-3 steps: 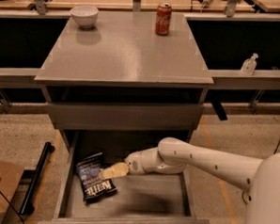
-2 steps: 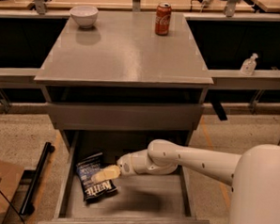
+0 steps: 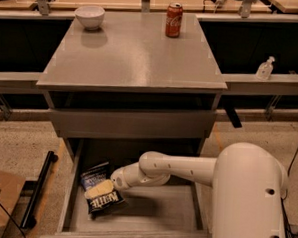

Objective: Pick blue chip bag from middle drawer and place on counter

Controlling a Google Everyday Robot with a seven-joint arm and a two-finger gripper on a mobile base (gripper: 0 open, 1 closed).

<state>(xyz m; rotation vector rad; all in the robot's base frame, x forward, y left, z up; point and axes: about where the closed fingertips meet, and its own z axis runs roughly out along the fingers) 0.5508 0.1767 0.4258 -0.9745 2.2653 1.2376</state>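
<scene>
The robot's white arm (image 3: 186,169) reaches in from the lower right, where its big rounded shoulder housing (image 3: 247,196) fills the corner. The forearm runs almost level toward the left, bends at a bulbous wrist joint (image 3: 153,165), then slopes down and left. The gripper (image 3: 100,189), tan at its tip, sits low in the left part of the open drawer (image 3: 159,214), pointing left

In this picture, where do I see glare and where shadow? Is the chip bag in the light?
Camera view: sheen on the counter; the bowl casts a faint shadow toward the camera; the open drawer is dark at its back, and the arm shadows its floor; the end effector and the blue chip bag under it are lit.
</scene>
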